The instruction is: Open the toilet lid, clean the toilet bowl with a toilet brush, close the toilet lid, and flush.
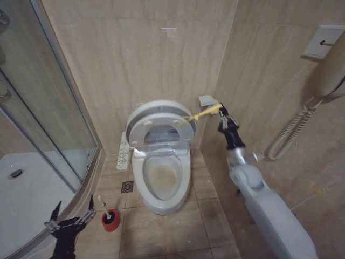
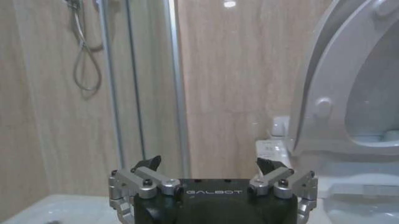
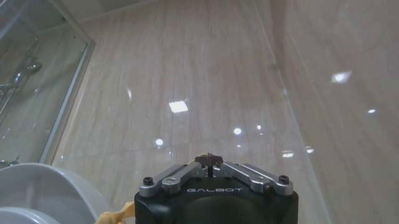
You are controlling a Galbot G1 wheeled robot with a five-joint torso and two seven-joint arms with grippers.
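Pinching the far end of the yellow strap [image 1: 200, 114] with the right gripper [image 1: 221, 113], fingers drawn together to a near point in the right wrist view [image 3: 210, 160], though the actual contact is hard to make out there; strap running taut from those jaws back to the toilet lid [image 1: 156, 122]. Standing raised and leaning toward the back wall, that lid, with the ring seat [image 1: 161, 132] lifted against it and the stained toilet bowl [image 1: 161, 178] lying open beneath, button panel [image 1: 123, 151] along its side. Hanging low near the shower enclosure [image 1: 48, 162] with the left gripper [image 1: 73, 216], jaws spread wide and holding nothing, fingertips [image 2: 148, 164] well apart. Sitting on the floor tiles just beside that gripper, the toilet brush [image 1: 110, 219] in its red holder, untouched, with a floor drain [image 1: 127, 186] between holder and bowl
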